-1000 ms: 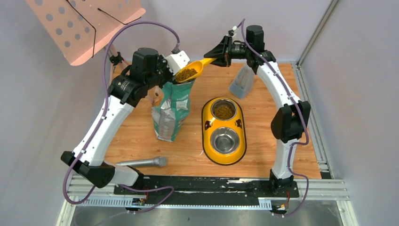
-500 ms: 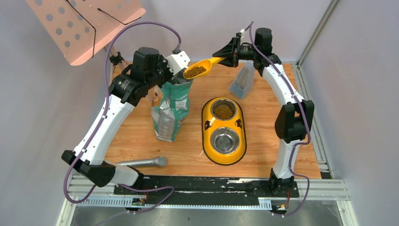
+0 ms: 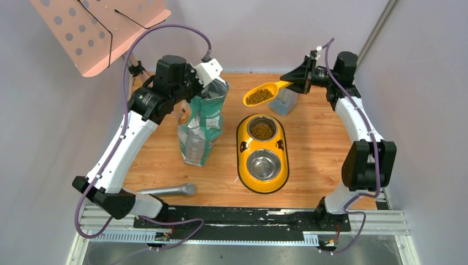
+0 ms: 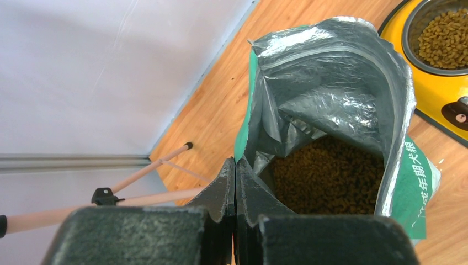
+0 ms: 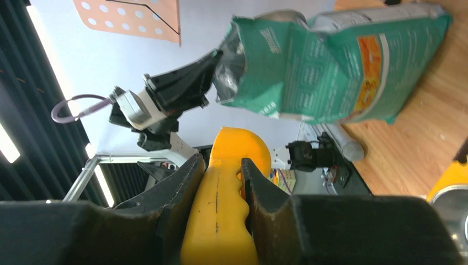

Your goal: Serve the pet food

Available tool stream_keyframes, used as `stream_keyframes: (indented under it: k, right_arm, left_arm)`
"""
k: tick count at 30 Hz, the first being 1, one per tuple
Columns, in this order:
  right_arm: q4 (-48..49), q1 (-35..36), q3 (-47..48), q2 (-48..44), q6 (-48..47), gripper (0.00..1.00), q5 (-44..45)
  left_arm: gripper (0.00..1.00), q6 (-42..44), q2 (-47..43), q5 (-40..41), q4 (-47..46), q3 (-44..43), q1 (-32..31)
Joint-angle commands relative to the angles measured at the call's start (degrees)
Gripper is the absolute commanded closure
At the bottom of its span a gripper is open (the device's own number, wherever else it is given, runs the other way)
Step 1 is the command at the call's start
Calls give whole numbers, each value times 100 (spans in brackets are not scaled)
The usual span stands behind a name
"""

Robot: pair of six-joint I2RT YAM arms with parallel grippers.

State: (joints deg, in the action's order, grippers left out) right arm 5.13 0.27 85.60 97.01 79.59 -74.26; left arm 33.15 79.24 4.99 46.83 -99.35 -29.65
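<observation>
Top external view: the yellow scoop (image 3: 269, 90) is held by its handle between the fingers of the right gripper (image 3: 291, 84), which are closed around the handle. The scoop is kept in the air with its mouth turned up, and it is filled with pet food (image 3: 256, 97), small brown kibble. It is seen over the far part of the wooden table (image 3: 309, 160), just beyond the far end of the yellow double-bowl feeder (image 3: 242, 149) and near a clear plastic container (image 3: 282, 104). More kibble is found in the far bowl (image 3: 262, 131) of the feeder, while the shiny steel bottom of the near bowl (image 3: 264, 164) is shown. The green-and-silver bag (image 3: 201, 132) is stood upright on the table at the left of the feeder, apart from it. Its open top is pinched by the left gripper (image 4: 235, 165); in the left wrist view the two fingers are pressed together on the rim of the bag, and a heap of kibble is seen inside it. In the right wrist view the yellow handle is clamped between the black fingers (image 5: 182, 182). A grey microphone (image 3: 165, 190) is laid near the near edge of the table, and a pink perforated board (image 3: 99, 33) is seen at the far left.
</observation>
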Motion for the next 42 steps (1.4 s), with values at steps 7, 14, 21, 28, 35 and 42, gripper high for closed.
stream_keyframes:
  k: [7,14,21,28,35,42]
  right_arm:
    - [1481,-765,-2624,-1158,-101,100,-983]
    - [192,-1446,-3371,-1225,-2175,100,-1613]
    - [-2661,-1614,-3444,-1153,-5347,100,-995]
    - [-3404,-1642,-3144,-1032,-6658,100,345]
    - [-3958,-1572,-2813,-931,-7562,100,1399]
    - [-4125,-1020,-2821,-1336,-7903,100,2116]
  left_arm:
    - [100,-332,-105,-288,-1179,-137,-6]
    - [100,-451,-164,-410,-1326,-153,-6]
    - [100,-510,-322,-464,-1630,36,2]
    - [100,-523,-590,-464,-1623,204,-6]
    - [100,-470,-712,-464,-1741,345,-6]
    - [100,-450,-706,-618,-1739,355,-6]
